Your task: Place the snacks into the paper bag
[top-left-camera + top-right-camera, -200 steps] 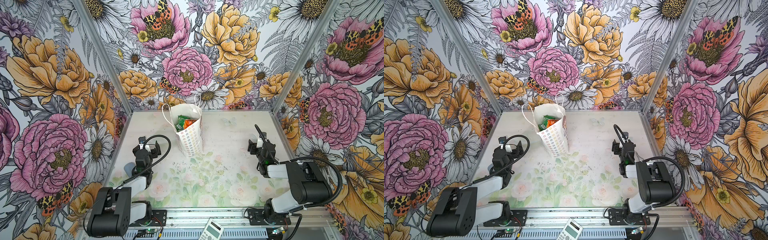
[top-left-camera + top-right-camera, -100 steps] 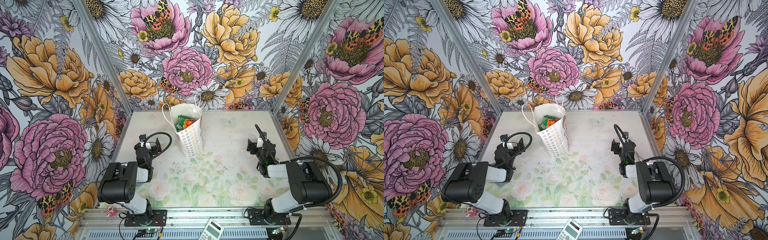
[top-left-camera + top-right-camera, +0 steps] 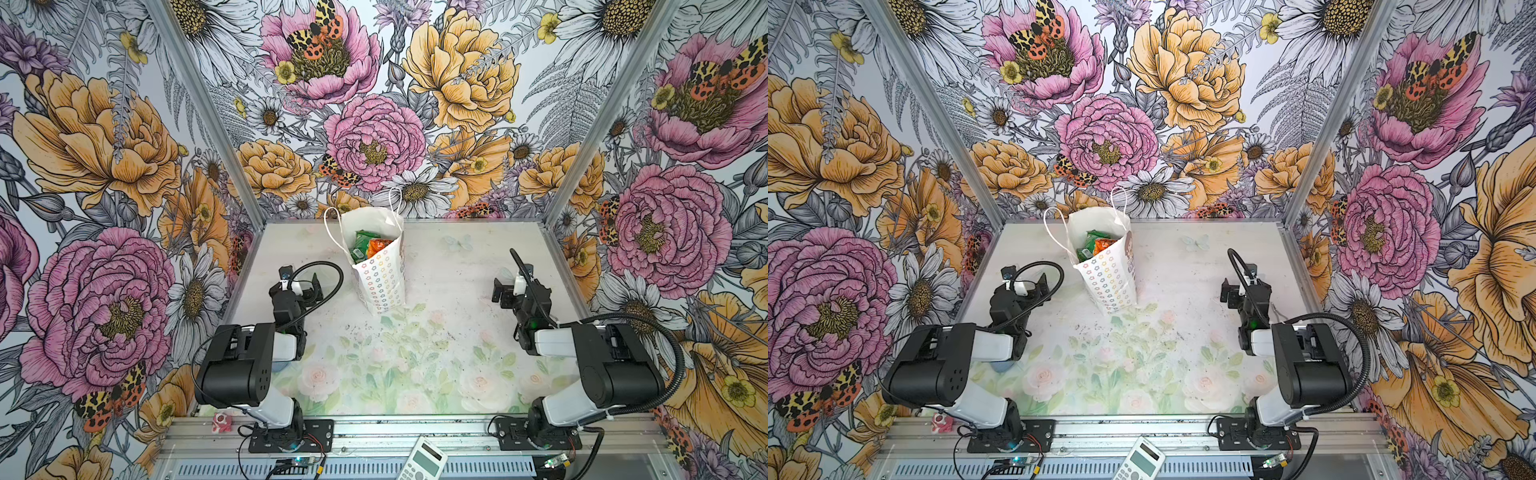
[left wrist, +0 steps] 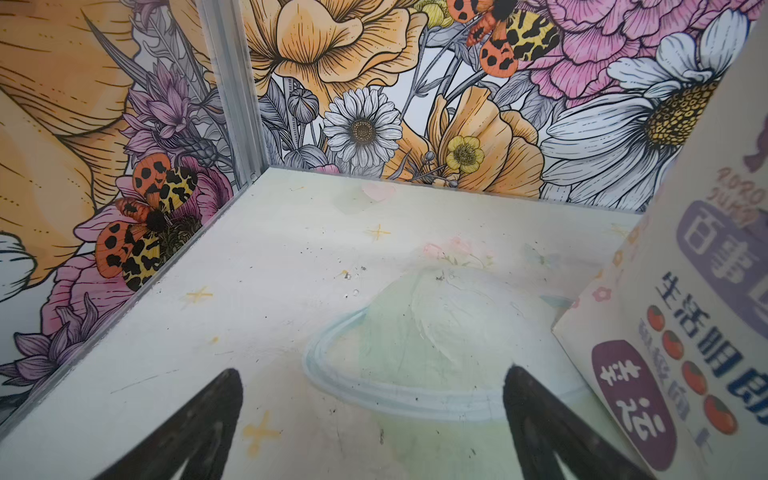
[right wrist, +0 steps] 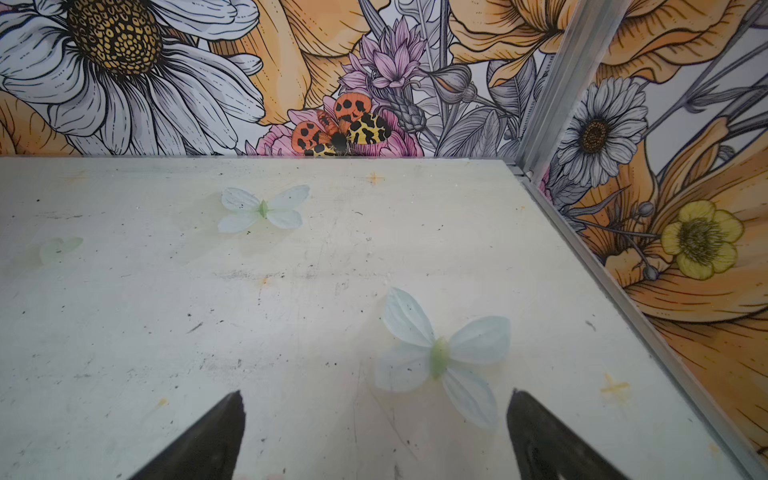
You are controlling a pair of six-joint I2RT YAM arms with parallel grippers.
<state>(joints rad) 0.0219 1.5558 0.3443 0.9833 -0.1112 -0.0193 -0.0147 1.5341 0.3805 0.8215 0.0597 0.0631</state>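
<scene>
— Left gripper [image 4: 372,370], mine: how did it stand at this entry?
— Spread wide. Both dark fingertips [image 4: 208,415] showed in the left wrist view with only bare table [image 4: 266,291] between them, and nothing was held. It hung low over the left side of the table.
— And the right gripper [image 5: 375,392]?
— Likewise spread, and it held nothing. Ahead of it lay the worn table surface and a pale butterfly [image 5: 440,357] printed on it.
— Where was the paper bag [image 3: 380,282]?
— It stood upright toward the far edge of the table, left of the middle, with its mouth open. The narrow flower-patterned side faced the camera in both top views. It was near my left gripper and well apart from my right. In the left wrist view its printed broad face sat just beside one fingertip. Both top views showed a strip of table between bag and gripper.
— The snacks [image 3: 370,247]?
— Inside the bag. A green packet [image 3: 358,245] and an orange packet [image 3: 380,246] showed through the mouth in both top views. How many lay beneath them I could not tell.
— Anything else noted?
— A white calculator [image 3: 422,461] lay at the front rail [image 3: 415,430], off the table.
</scene>
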